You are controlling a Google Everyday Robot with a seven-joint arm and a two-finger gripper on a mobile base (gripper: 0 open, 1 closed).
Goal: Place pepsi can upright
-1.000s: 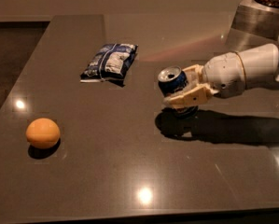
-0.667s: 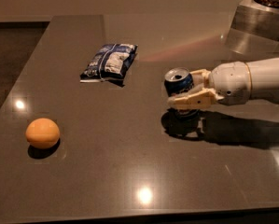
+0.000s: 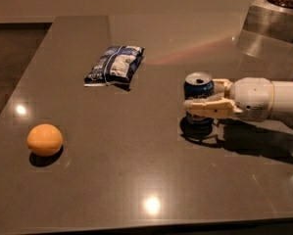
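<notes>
The pepsi can [image 3: 198, 88] is dark blue with a silver top. It stands upright right of the table's middle, just above or on the tabletop [image 3: 136, 165]. My gripper [image 3: 201, 98] reaches in from the right on a white arm. Its cream fingers [image 3: 207, 106] are opening around the can's body, one in front and one behind. The can's middle is hidden behind the front finger.
A blue-and-white snack bag [image 3: 114, 64] lies flat at the back left of the can. An orange [image 3: 45, 139] sits near the left front. A metal container [image 3: 276, 13] with dark contents stands at the back right corner.
My gripper has carried the can to the right and lowered it, and the can has turned from tilted to upright. The bag and the orange have not moved.
</notes>
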